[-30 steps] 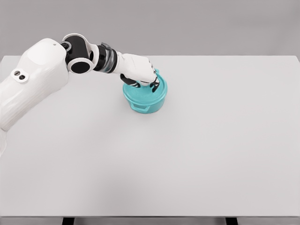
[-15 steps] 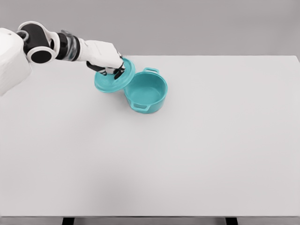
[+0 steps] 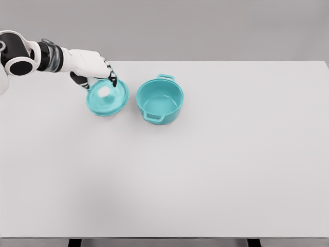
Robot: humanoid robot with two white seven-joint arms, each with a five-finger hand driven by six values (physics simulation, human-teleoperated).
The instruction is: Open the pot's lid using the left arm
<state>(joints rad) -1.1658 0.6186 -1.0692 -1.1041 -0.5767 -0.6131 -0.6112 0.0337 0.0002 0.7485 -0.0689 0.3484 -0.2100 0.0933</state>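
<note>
Having let go of the teal lid (image 3: 107,98), left hand (image 3: 91,66) with fingers (image 3: 110,77) open just above its far rim, lid lying flat, just left of the open pot (image 3: 160,99), white table (image 3: 205,164) beneath.

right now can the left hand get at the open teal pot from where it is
Probably yes: the left hand is empty, the round teal lid lying just beside the open teal pot, with bare white table between them. It has already released the lid.

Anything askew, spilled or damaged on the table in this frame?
Nothing stands out. The pot sits upright and open on the table, looking empty. The lid lies flat beside it, apart from the pot.
</note>
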